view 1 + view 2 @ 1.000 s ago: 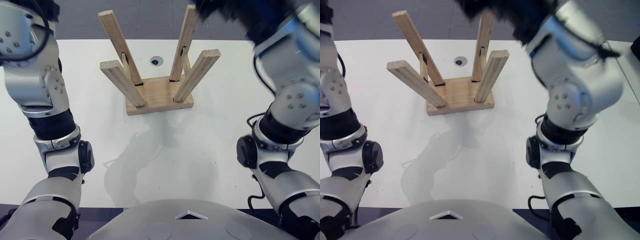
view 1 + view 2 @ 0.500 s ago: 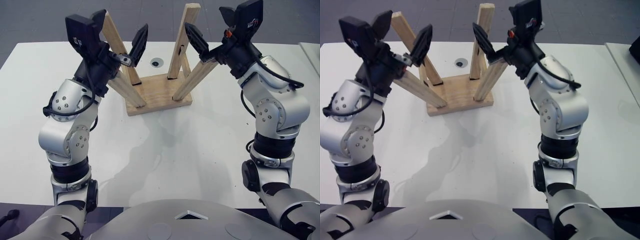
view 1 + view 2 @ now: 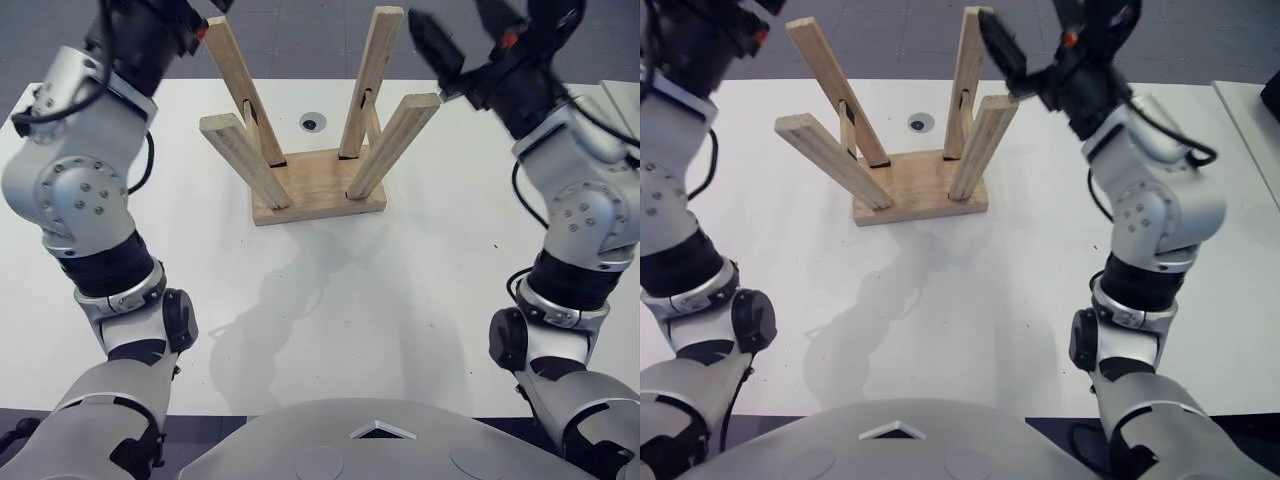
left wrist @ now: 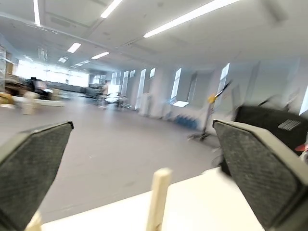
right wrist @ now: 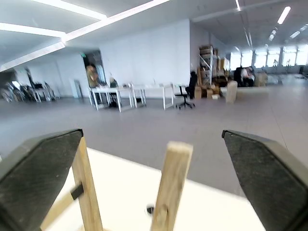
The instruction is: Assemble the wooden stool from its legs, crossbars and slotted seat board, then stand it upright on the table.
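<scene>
- The right pincer (image 5: 150,137) is held up in the air with its jaws wide apart and nothing between its dark textured pads (image 5: 38,178).
- Straight ahead of it and a little lower is the square top end of one leg, in line with the gap between the pads.
- From the head, this pincer hangs just beside and above the top of the near right leg (image 3: 393,145). It does not touch it.
- The left pincer (image 4: 143,127) is also spread open and empty, and it is raised on the other side.
- Ahead of it and lower, another leg top comes up roughly between its pads. From the head, the nearest one is the far left leg (image 3: 240,85).
- Below and between both pincers, the pale wooden stool (image 3: 318,190) lies upside down. Its flat rectangular seat board (image 3: 300,205) rests on the white bench (image 3: 400,300), and the four legs point up.
- The long axis of each leg goes from the board upward and outward, so each leg leans towards the pincer on its own side.
- I judge that both arms are about equally near. The stool seems assembled, but it is not yet turned upright.
- For the turning, I think each pincer should come down and inward and close across the width of a leg, not along it.
</scene>
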Controlling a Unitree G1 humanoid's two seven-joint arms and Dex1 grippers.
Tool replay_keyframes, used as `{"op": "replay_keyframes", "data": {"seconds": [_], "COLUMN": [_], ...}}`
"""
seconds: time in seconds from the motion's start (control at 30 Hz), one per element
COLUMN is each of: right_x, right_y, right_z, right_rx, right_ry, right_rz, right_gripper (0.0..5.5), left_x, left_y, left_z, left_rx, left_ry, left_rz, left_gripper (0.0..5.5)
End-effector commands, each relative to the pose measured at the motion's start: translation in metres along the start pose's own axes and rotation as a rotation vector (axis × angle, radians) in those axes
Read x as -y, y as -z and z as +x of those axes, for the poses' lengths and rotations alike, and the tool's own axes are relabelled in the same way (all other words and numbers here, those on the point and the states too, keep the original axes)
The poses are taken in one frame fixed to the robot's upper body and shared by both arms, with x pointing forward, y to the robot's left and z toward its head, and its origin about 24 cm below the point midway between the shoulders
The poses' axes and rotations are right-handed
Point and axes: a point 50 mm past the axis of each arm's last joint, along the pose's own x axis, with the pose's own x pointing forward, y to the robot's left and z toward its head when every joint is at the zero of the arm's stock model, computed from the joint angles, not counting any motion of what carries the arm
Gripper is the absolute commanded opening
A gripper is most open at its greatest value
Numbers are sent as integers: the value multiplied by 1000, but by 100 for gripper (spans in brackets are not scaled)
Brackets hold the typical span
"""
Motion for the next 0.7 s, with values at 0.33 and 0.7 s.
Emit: {"op": "replay_keyframes", "data": {"seconds": [0.33,0.7], "right_x": [33,36], "right_y": [36,81], "right_z": [-45,-19], "right_rx": [-359,-474], "right_ry": [-467,-605], "right_rz": [5,-29], "right_gripper": [538,538], "left_x": [-58,-72], "left_y": [26,74], "left_z": [-86,-83], "left_rx": [-368,-485], "left_ry": [378,478], "left_rz": [-33,-79], "left_gripper": [540,540]}}
